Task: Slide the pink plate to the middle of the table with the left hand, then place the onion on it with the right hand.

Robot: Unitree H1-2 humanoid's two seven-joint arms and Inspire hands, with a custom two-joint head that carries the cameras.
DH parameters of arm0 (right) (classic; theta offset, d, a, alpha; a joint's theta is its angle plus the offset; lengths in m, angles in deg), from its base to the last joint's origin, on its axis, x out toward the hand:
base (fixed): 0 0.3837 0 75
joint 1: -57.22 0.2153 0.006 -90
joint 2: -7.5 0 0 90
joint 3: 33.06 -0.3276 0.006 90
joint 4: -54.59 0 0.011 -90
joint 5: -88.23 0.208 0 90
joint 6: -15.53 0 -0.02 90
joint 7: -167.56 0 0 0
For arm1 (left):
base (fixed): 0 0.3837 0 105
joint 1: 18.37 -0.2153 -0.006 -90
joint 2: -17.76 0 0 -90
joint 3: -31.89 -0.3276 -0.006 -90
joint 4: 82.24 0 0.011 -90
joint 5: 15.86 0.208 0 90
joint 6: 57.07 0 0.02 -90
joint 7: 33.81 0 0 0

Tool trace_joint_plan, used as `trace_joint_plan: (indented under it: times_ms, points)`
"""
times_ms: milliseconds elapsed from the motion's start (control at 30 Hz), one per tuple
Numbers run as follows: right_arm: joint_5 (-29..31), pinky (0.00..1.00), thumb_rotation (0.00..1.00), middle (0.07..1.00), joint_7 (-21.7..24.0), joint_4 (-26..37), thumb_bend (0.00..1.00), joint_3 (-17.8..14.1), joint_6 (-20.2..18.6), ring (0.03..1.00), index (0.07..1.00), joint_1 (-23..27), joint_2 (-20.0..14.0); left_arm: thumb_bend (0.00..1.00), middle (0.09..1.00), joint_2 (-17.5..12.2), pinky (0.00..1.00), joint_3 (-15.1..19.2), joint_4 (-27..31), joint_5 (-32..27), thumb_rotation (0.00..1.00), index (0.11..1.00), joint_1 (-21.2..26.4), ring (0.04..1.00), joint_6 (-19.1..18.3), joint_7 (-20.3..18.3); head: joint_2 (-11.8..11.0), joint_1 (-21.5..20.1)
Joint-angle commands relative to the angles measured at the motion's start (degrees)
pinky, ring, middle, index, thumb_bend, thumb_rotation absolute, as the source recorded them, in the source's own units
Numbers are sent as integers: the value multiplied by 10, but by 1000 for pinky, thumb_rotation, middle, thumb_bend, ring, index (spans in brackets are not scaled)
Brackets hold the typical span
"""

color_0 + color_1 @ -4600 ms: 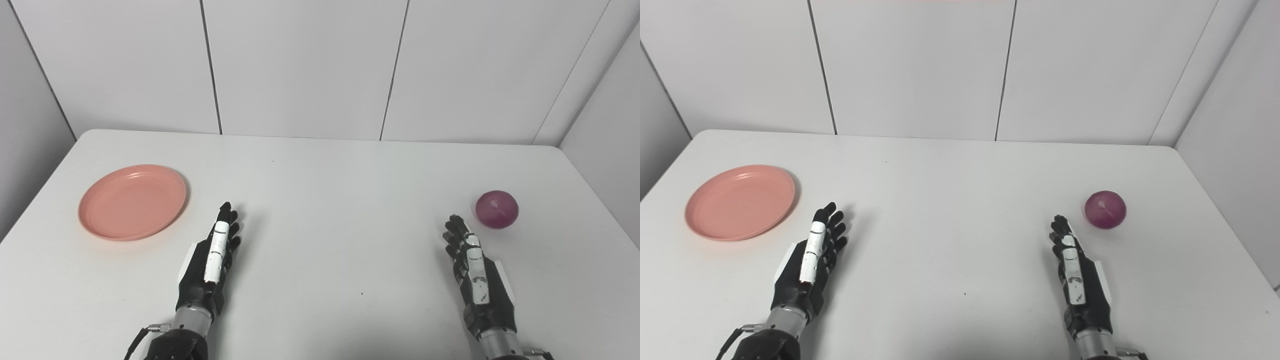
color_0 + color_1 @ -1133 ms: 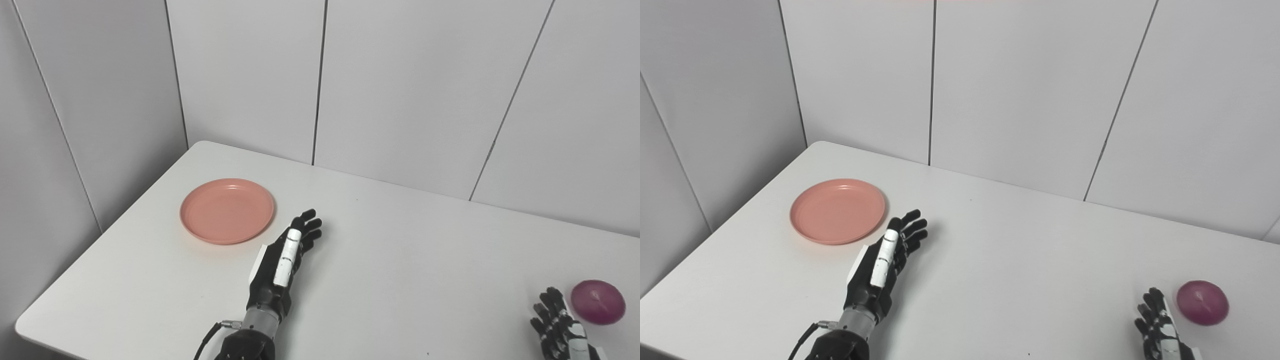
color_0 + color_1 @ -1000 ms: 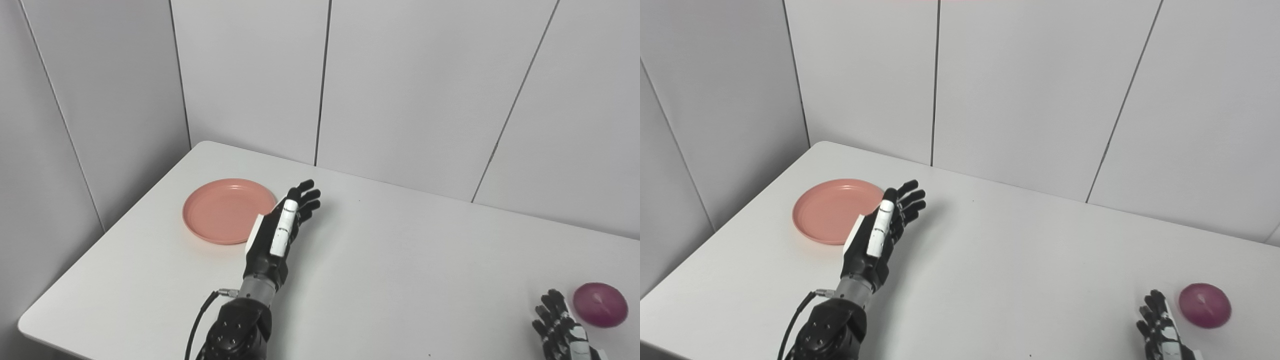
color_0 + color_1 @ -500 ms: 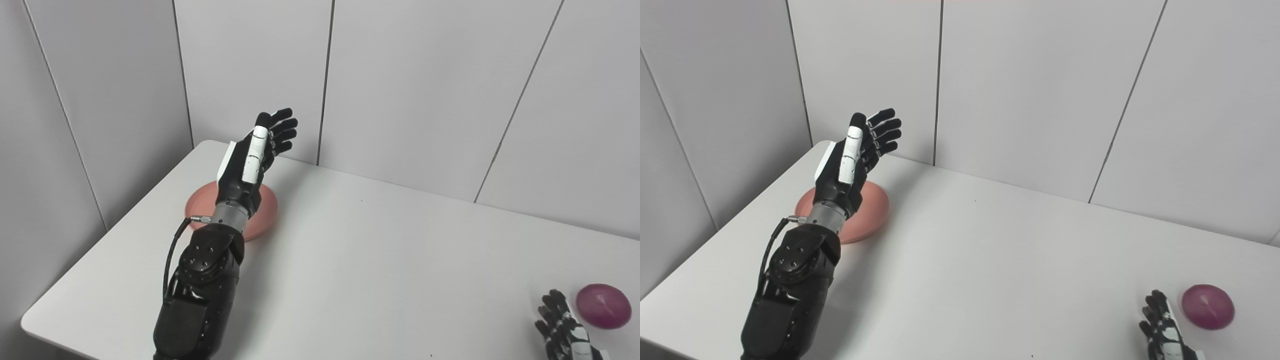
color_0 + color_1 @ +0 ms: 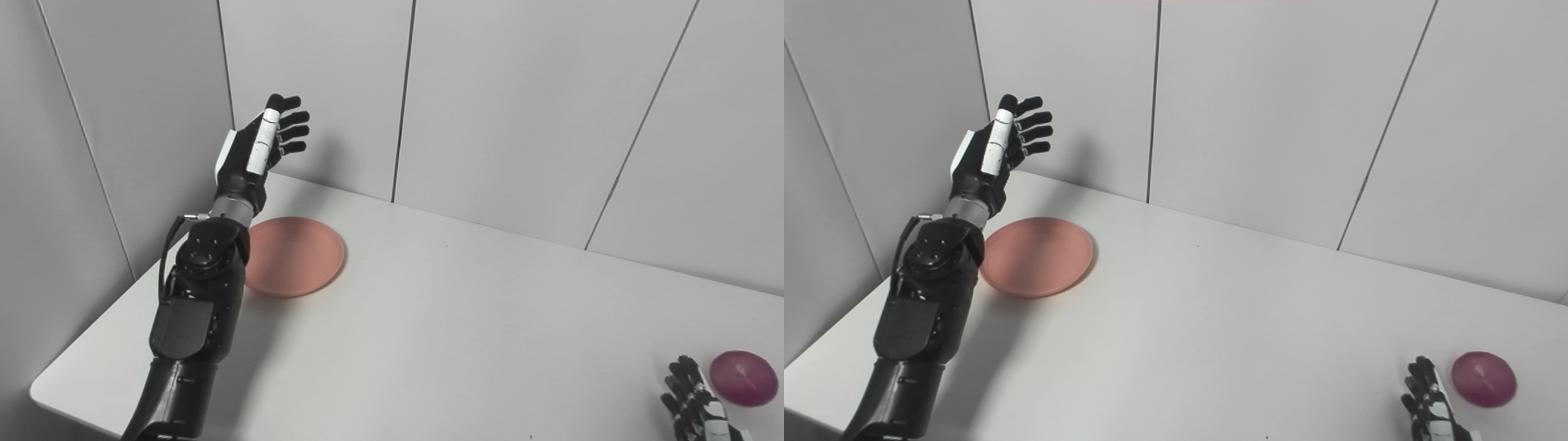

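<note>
1. The left hand (image 5: 257, 150) is raised high above the table's far left corner, fingers (image 5: 293, 116) partly open, holding nothing.
2. Below and in front of it lies the pink plate (image 5: 294, 256), flat on the white table (image 5: 465, 318), partly overlapped in view by the left forearm (image 5: 202, 288).
3. The right hand (image 5: 695, 401) rests low at the bottom right, fingers extended and empty, just beside the purple onion (image 5: 743, 378); whether they touch is unclear.
4. Grey wall panels (image 5: 502, 110) close in the table's back and left.
</note>
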Motion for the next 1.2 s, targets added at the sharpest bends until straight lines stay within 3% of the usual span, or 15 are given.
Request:
trace_joint_plan:
  times_ms: [0,667,1100,1167]
  points:
    - [0,1000,1000,979,2,-50,1000,5,21,1000,981,-21,11,843,770,-16,716,9,-13,-3,937,773,37,770,31,2,0,0]
    - [-1,1000,1000,967,1,-35,993,6,12,998,971,-26,12,812,794,-58,806,45,-272,-9,941,794,76,818,95,27,6,-6]
    - [-6,1000,1000,956,-4,-23,999,6,2,984,957,-30,11,792,812,-61,855,60,-350,-19,949,803,77,820,122,31,12,-8]
    - [-6,1000,1000,959,-3,-23,1000,6,3,987,960,-30,10,814,782,-61,832,65,-361,-25,938,786,77,790,119,30,12,-8]
